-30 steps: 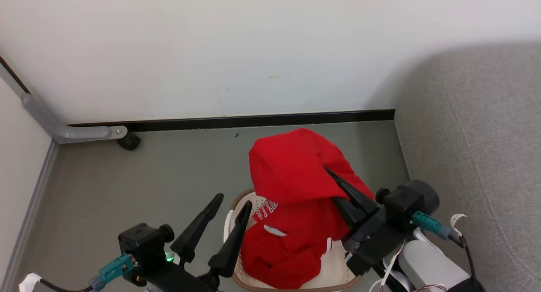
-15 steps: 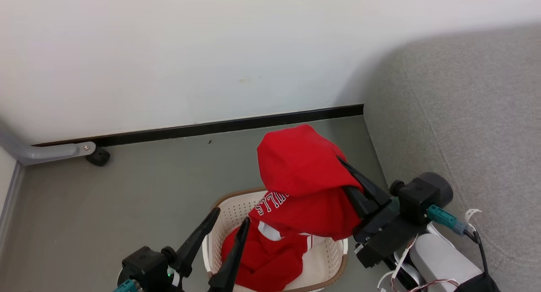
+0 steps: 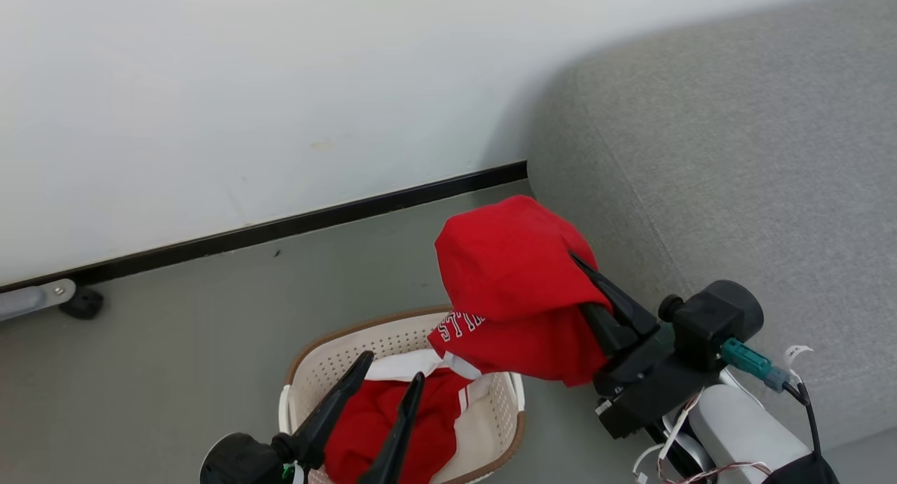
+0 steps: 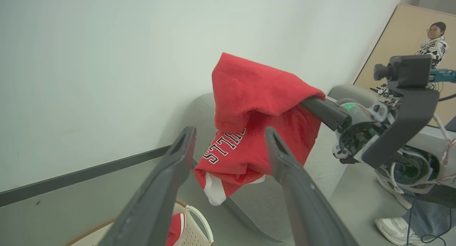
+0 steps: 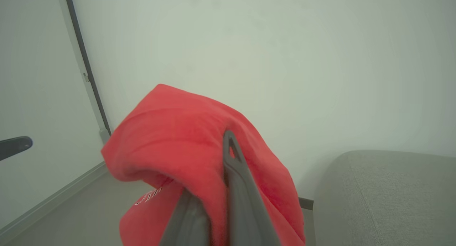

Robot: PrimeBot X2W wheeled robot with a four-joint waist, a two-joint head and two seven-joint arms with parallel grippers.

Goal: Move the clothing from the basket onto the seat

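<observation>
My right gripper [image 3: 579,282] is shut on the bright red clothing [image 3: 508,274] and holds it up in a bunch, over the basket's right edge and close to the seat [image 3: 736,155]. White print shows on its hanging fold [image 4: 224,150]. More red fabric with white trim [image 3: 392,417] lies in the cream basket [image 3: 329,344] on the floor; whether it joins the lifted part I cannot tell. My left gripper [image 3: 392,367] hovers open over the basket, holding nothing. In the right wrist view the cloth [image 5: 178,139] drapes over my fingers [image 5: 235,174], with the seat [image 5: 392,196] at the lower right.
A white wall with a black baseboard [image 3: 280,226] runs behind the grey floor. A grey leg with a black caster [image 3: 80,303] stands at the far left. In the left wrist view a person [image 4: 434,43] stands by a tan panel, and a white shoe [image 4: 392,228] is near my right arm.
The head camera has turned right, so the seat takes up more of the view. My right gripper has carried the bunched clothing nearer the seat; less red fabric lies in the basket.
</observation>
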